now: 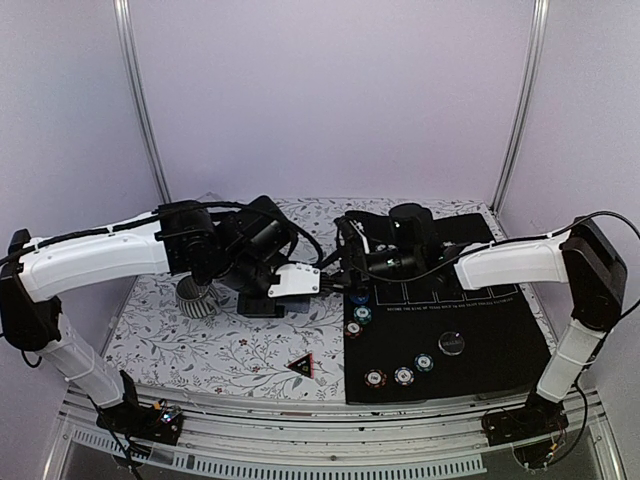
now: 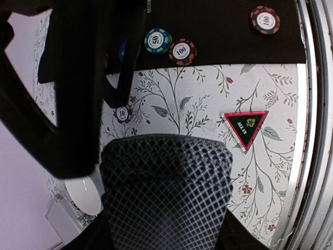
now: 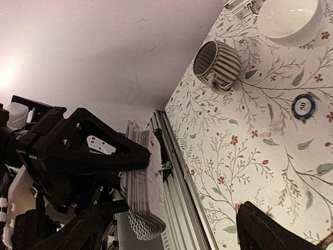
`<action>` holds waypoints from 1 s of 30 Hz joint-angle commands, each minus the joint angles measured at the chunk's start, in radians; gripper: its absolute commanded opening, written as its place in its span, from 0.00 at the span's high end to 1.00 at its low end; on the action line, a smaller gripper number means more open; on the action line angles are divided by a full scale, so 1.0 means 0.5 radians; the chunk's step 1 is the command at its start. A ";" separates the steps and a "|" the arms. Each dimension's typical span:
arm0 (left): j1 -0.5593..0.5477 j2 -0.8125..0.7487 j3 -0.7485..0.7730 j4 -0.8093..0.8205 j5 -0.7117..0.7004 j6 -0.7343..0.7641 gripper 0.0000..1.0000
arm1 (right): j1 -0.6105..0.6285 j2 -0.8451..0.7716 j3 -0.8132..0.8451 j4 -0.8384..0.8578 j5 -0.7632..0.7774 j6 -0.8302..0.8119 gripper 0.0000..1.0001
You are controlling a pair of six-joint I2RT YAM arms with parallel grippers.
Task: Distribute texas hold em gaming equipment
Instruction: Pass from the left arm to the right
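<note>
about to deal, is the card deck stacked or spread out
Stacked: the card deck shows layered edges in one pile, clamped in the left gripper.

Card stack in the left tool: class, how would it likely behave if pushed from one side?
The card stack looks unevenly layered, so its cards would probably slide apart. Its lower end appears curved, suggesting thin, floppy cards.

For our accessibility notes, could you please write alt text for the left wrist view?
A deck of lattice-backed cards fills the foreground beside a black finger at left. Beyond it, on the floral cloth, lie a blue chip and an All In triangle; a teal chip and two red chips sit on the black mat above.
</note>
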 commanded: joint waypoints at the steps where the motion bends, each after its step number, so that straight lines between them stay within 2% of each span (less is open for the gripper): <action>1: -0.023 -0.015 0.058 -0.068 -0.080 -0.070 0.43 | 0.110 0.163 0.124 0.308 -0.112 0.193 0.09; 11: -0.021 -0.030 0.065 0.021 -0.119 -0.161 0.43 | 0.196 0.318 0.112 0.533 -0.068 0.379 0.15; 16: -0.023 -0.022 0.081 0.031 -0.097 -0.193 0.43 | 0.209 0.417 0.166 0.622 -0.070 0.467 0.28; 19: -0.023 -0.037 0.078 0.034 -0.072 -0.203 0.43 | 0.209 0.424 0.181 0.632 -0.059 0.469 0.44; 23: -0.024 -0.042 0.065 0.031 -0.058 -0.221 0.44 | 0.208 0.399 0.176 0.624 -0.045 0.438 0.75; 25: -0.026 -0.050 0.064 0.031 -0.041 -0.236 0.43 | 0.205 0.369 0.161 0.597 -0.033 0.411 0.95; 27: -0.024 -0.069 0.067 0.032 -0.006 -0.259 0.41 | 0.192 0.328 0.147 0.533 -0.021 0.361 0.98; 30: -0.028 -0.107 0.068 0.081 0.047 -0.332 0.26 | 0.164 0.242 0.130 0.397 -0.006 0.243 0.98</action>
